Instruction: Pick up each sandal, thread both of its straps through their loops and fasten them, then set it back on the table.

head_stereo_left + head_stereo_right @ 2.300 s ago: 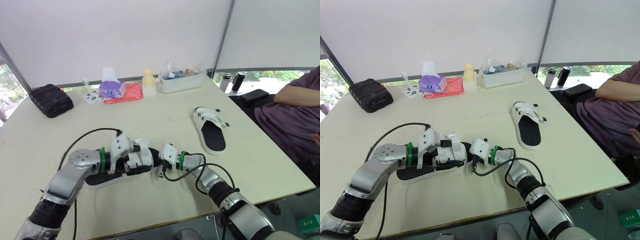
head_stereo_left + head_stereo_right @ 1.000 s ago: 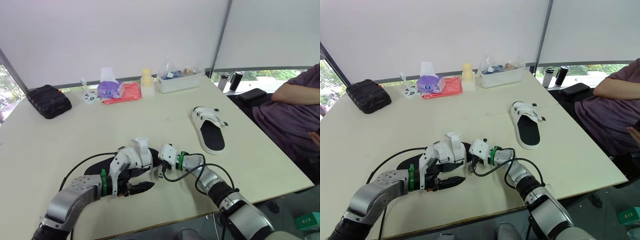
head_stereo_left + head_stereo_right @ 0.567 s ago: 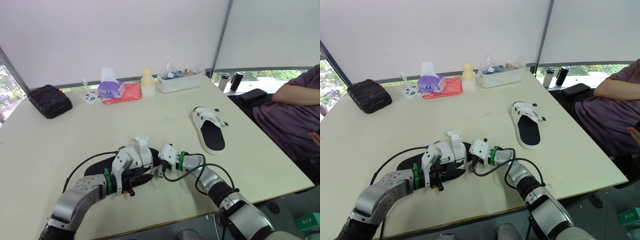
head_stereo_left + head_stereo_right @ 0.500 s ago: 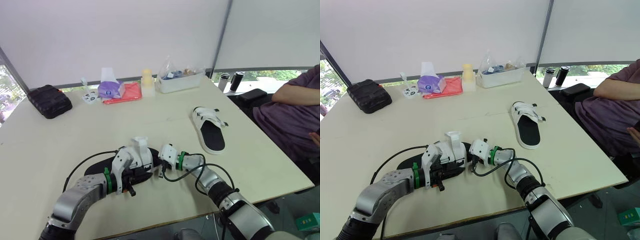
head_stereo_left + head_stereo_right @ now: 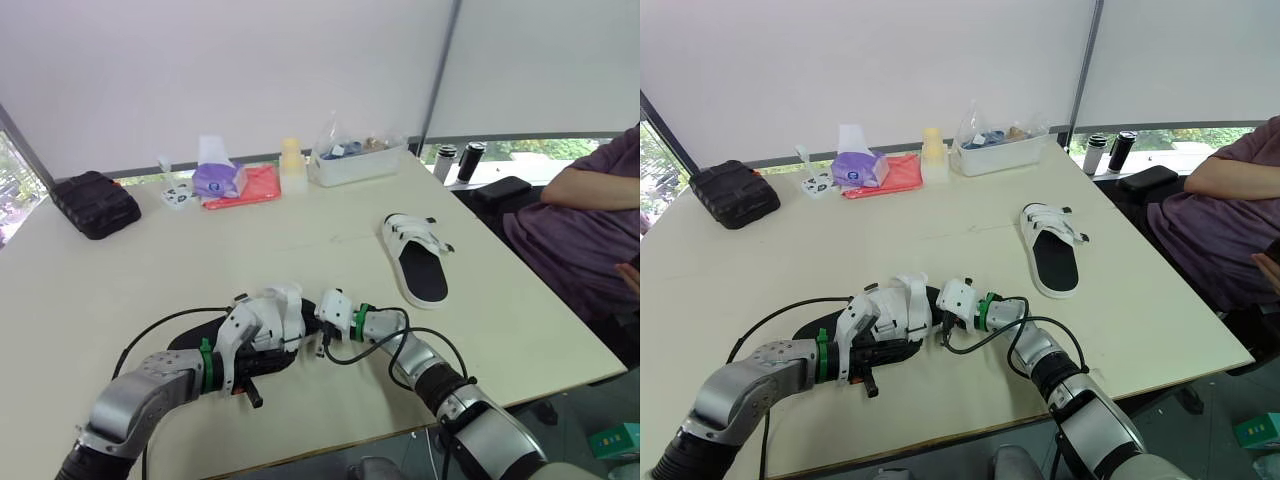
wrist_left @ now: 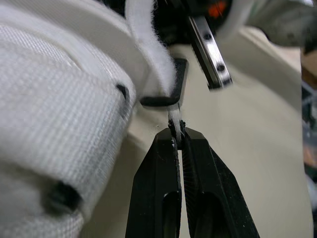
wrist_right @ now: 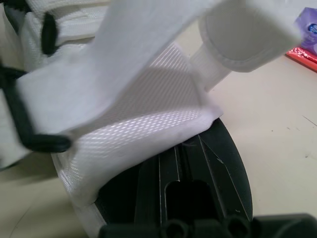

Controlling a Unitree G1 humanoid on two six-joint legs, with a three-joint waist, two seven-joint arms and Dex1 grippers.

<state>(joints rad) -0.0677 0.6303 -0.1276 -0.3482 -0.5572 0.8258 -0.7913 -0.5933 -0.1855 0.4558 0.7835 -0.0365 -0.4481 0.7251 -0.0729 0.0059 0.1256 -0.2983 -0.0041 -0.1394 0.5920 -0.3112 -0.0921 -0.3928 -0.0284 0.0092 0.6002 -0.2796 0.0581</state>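
Observation:
The near sandal, black-soled with white straps, lies on the table in front of me. My left gripper is shut on the tip of a white strap, just below the black loop it passes through. In the eye views that gripper sits over the sandal's front side. My right gripper is shut on the sandal's right end, its fingertips under the white mesh upper. The second sandal lies flat at the right, straps across it.
Along the far edge stand a black case, a tissue pack, a red cloth, a pale bottle and a clear bin. Two flasks stand beyond the corner. A seated person is at the right.
My left gripper, open in front of the sandal a second ago, moved in and shut on the strap tip. The upright strap now lies bent over the sandal. The right gripper stayed put.

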